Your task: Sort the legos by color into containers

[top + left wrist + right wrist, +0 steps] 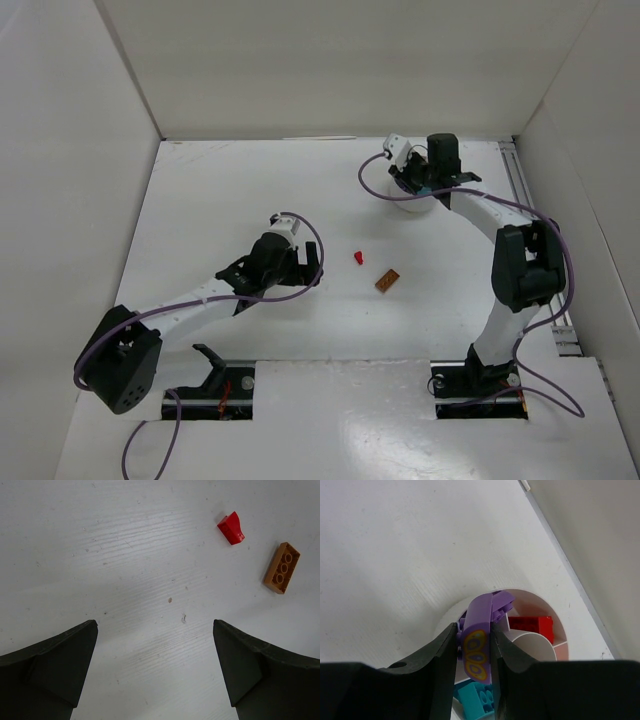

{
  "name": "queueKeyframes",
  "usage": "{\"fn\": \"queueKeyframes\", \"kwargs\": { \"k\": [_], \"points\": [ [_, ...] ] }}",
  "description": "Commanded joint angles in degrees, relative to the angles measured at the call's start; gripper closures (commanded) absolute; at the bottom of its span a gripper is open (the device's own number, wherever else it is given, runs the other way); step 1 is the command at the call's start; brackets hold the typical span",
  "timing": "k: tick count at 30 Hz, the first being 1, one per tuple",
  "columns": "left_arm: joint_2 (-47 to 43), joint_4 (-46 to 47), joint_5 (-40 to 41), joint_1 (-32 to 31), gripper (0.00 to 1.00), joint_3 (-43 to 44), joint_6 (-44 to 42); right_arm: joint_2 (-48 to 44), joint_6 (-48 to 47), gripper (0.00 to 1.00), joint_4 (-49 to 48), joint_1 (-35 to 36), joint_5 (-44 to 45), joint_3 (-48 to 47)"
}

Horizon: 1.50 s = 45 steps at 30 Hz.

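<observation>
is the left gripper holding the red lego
No, the left gripper is open and empty, and the red lego lies on the table beyond it.

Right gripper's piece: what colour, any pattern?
It's a purple piece with a yellow oval print; right wrist view.

I'm watching the white table (250,180) carrying three things. A red lego (231,528) is lying ahead and right of the left gripper (155,630). An orange-brown brick (282,567) is sitting further right, apart from the red one. The white tub (540,597) is resting directly beneath the right gripper (475,630).
</observation>
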State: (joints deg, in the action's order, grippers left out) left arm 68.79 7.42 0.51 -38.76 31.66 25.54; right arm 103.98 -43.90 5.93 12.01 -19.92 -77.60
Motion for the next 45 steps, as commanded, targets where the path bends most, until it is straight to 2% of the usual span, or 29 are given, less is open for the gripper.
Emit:
{"fn": "queueKeyframes", "kwargs": {
  "k": [1,12,16,27,33,40,43,44,45],
  "points": [
    [-1.38,0.23,0.10,0.18,0.01,2.53,-0.75,1.13,-0.31,0.94,-2.68,-0.32,-0.38,0.35],
    [-3.05,-0.30,0.10,0.18,0.01,2.00,-0.75,2.19,-0.31,0.83,-3.74,-0.32,-2.75,0.87],
    [-3.67,-0.30,0.10,0.18,0.01,2.00,-0.75,1.66,-0.31,0.70,-3.74,-0.32,-1.70,0.87],
    [-4.20,-0.30,-0.51,0.18,0.01,2.00,-0.75,-3.43,-0.31,0.46,-3.74,0.73,-1.79,1.93],
    [-4.20,-0.30,-0.51,0.18,0.01,2.00,-0.75,-6.24,0.22,0.43,-3.74,0.73,-1.17,1.93],
    [-5.86,-0.30,-1.04,0.18,0.01,1.47,-0.14,-12.83,1.62,0.35,-3.74,1.26,0.94,4.82],
    [-7.10,-0.30,-1.04,0.18,0.01,0.95,0.39,-18.10,3.81,0.23,-3.74,1.79,0.94,9.21],
    [-8.57,-0.30,-1.04,0.18,0.01,0.25,1.00,-20.90,4.34,0.16,-3.74,2.40,0.33,12.27],
    [-9.11,0.22,-1.56,0.18,0.01,-0.45,1.00,-22.41,4.35,0.00,-3.74,2.40,-0.29,13.78]
  ]
}}
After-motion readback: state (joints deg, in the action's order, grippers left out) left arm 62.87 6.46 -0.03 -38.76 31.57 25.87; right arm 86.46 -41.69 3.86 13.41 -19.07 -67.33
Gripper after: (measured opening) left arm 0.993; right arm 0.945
